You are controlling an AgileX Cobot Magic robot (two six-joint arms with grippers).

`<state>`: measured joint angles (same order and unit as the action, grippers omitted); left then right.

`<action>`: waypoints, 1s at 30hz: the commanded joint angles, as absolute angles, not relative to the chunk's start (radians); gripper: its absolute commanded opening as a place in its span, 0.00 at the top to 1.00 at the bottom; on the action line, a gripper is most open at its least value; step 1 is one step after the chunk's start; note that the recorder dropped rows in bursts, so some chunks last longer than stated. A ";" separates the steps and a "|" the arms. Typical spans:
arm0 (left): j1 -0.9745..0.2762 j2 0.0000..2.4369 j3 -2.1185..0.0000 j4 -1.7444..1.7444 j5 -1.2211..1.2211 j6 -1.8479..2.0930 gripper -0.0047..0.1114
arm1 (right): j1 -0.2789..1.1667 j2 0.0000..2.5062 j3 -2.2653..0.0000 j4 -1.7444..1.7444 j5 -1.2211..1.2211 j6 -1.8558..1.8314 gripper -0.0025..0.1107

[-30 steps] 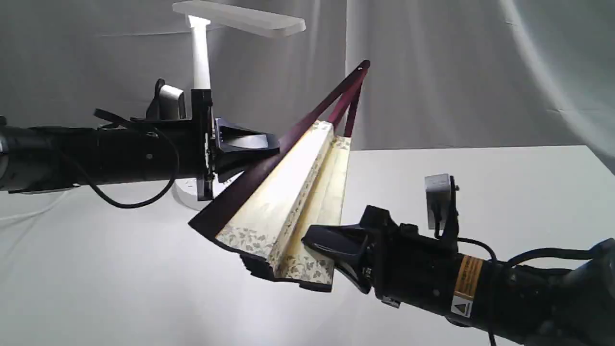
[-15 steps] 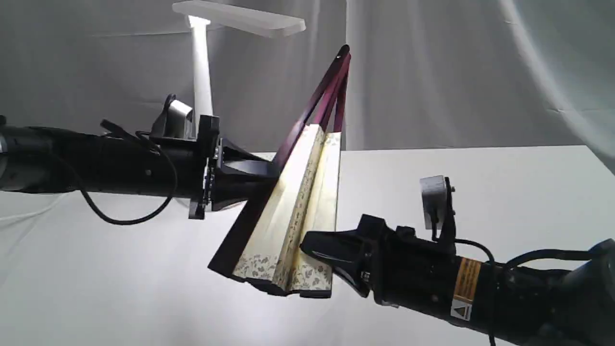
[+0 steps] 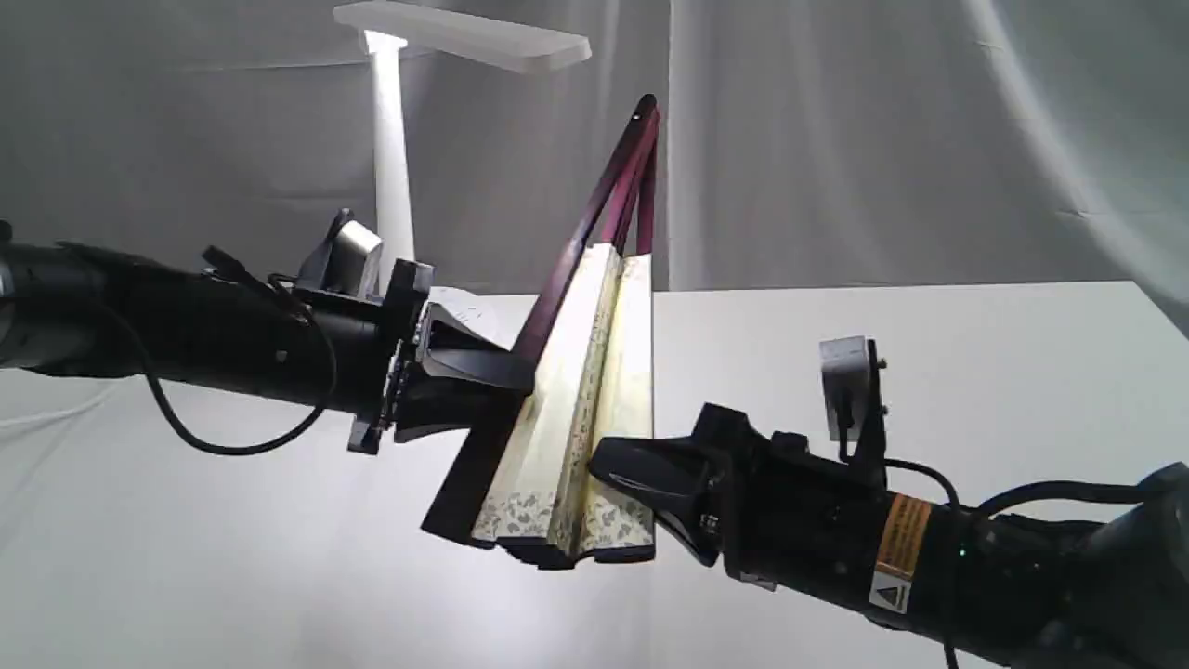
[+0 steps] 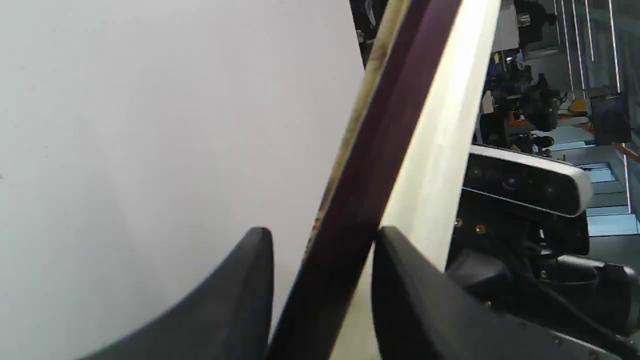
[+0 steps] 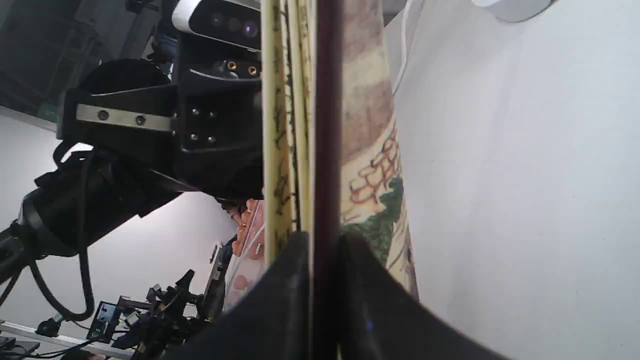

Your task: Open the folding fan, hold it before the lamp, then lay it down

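Your left claw (image 3: 520, 390) is part open around one guard of the folding fan (image 3: 581, 372); your right claw (image 3: 602, 465) pinches the other.

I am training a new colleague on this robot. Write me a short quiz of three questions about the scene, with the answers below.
1. True or false: the fan is spread fully open.
2. Look at the left tool and the right tool. Which one grips the fan? A. Left only. B. Right only. C. Both.
3. Fill the gap: the fan's pivot end points ___ (up or down).

Key
1. False: it is almost folded, with only a few pleats apart.
2. B: only the right tool clamps a dark outer rib; the left is part open around the other.
3. Up.
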<state>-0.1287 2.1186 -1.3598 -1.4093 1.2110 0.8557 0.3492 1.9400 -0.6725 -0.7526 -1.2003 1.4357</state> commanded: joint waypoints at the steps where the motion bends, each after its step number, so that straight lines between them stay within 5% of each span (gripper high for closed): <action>1: -0.127 2.105 -1.365 -1.340 1.221 0.881 0.69 | 0.349 1.939 -0.678 -0.713 -1.221 1.418 0.98; 5: -0.127 2.105 -1.365 -1.295 1.221 0.887 0.74 | 0.349 1.939 -0.678 -0.713 -1.221 1.418 0.98; 10: -0.127 2.105 -1.365 -1.297 1.221 0.897 0.96 | 0.349 1.939 -0.678 -0.720 -1.221 1.420 0.98; 21: -0.080 2.105 -1.365 -1.298 1.221 0.891 0.96 | 0.336 1.939 -0.678 -0.757 -1.221 1.458 0.98; 30: -0.080 2.105 -1.365 -1.237 1.221 0.875 0.96 | 0.176 1.939 -0.678 -0.882 -1.221 1.582 0.98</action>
<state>-0.0827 2.1158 -1.3614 -1.2517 1.2302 0.8880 0.2060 1.9446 -0.6725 -0.8494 -1.1977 1.5706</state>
